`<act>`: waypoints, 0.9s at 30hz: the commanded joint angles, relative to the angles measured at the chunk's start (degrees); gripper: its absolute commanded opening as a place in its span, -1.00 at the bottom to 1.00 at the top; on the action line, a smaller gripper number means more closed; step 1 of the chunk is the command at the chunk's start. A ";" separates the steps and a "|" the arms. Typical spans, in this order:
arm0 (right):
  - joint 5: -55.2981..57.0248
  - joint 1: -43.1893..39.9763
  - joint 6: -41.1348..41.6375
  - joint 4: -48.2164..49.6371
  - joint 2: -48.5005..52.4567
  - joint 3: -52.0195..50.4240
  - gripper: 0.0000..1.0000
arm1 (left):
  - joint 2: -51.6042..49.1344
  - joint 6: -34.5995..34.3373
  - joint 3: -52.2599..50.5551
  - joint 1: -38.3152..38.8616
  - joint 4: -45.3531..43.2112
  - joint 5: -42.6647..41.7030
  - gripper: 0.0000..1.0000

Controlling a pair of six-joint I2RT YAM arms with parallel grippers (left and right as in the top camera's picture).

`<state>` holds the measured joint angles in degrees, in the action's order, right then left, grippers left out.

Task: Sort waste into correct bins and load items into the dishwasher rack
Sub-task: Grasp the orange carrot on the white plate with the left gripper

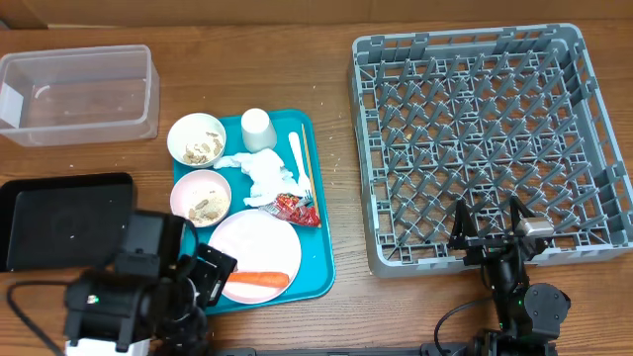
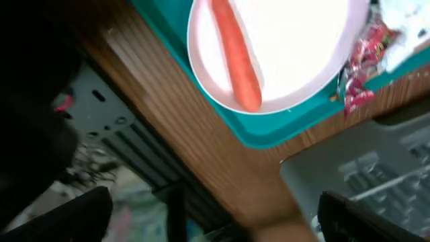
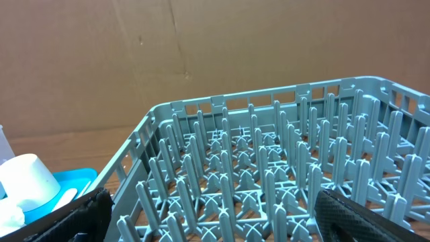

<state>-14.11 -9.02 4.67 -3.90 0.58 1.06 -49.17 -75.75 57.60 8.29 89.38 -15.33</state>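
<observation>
Beginning the waste sort appears to be the step in hand. Overhead, the clear tub (image 1: 79,94), the black tray (image 1: 59,213) and the rack (image 1: 490,138) hold nothing. The carrot (image 1: 259,280) lies on the pink plate (image 1: 252,242) at the near end of the teal tray (image 1: 321,198). The left arm (image 1: 148,267) is just beside it. The tissue (image 1: 262,173), red wrapper (image 1: 295,206), cup (image 1: 257,129), fork (image 1: 295,158) and chopstick (image 1: 307,163) lie further up the tray. The right arm (image 1: 514,287) hangs at the rack's near wall.

From the left wrist, the carrot (image 2: 235,54) crosses the plate (image 2: 302,60) above the wooden surface (image 2: 201,154). The left jaws stand wide apart, grip nothing and are well clear of the carrot.

From the right wrist, the rack's pegs (image 3: 269,175) fill the view. The right jaws are likewise spread and unladen.

The next move probably calls for the left jaws to reach over the carrot, close across its width, and carry it to a bin.
</observation>
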 commanded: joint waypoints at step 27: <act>0.55 -0.37 -0.20 0.42 -0.42 -0.59 1.00 | -25.64 -21.40 -21.03 11.13 -37.38 3.17 0.80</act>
<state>-14.13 -9.02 4.64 -3.90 0.58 1.06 -71.99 -91.81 37.10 16.47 53.43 -16.32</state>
